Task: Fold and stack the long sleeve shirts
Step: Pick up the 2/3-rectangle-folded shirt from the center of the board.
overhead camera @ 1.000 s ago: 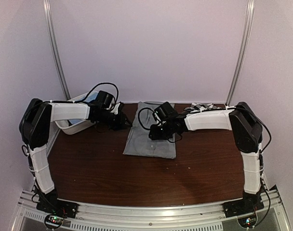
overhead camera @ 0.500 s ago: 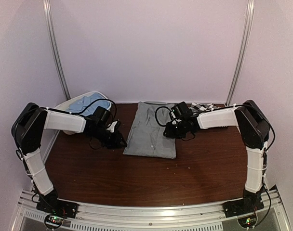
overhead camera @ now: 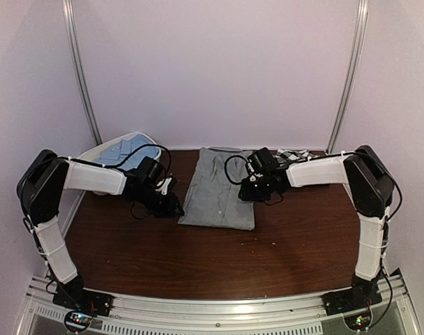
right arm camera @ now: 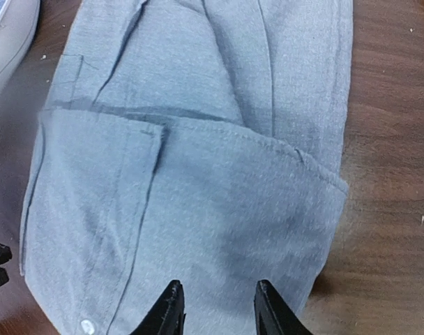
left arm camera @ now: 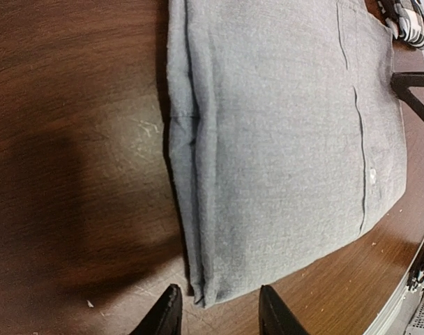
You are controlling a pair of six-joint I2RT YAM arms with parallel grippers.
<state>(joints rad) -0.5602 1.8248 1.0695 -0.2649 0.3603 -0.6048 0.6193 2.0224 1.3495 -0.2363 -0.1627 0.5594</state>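
Note:
The grey shirt (overhead camera: 219, 192) lies folded into a long rectangle on the brown table; it also fills the left wrist view (left arm camera: 282, 139) and the right wrist view (right arm camera: 191, 202). My left gripper (overhead camera: 176, 207) is open, low at the shirt's near left corner; its fingertips (left arm camera: 171, 307) straddle that corner. My right gripper (overhead camera: 245, 190) is open, just above the shirt's right edge. The light blue shirt (overhead camera: 125, 151) lies in the white tub (overhead camera: 100, 183) at the back left. A bit of the checked shirt (overhead camera: 296, 153) shows at the back right, also in the left wrist view (left arm camera: 411, 21).
The tub's rim shows in the right wrist view (right arm camera: 10, 35). Bare brown table (overhead camera: 219, 258) lies in front of the shirt. Metal frame posts (overhead camera: 79, 70) rise at both back corners, and a rail (overhead camera: 219, 307) runs along the near edge.
The left gripper came forward along the shirt's left edge down to its near left corner. The right gripper moved right, off the shirt's middle to its right edge.

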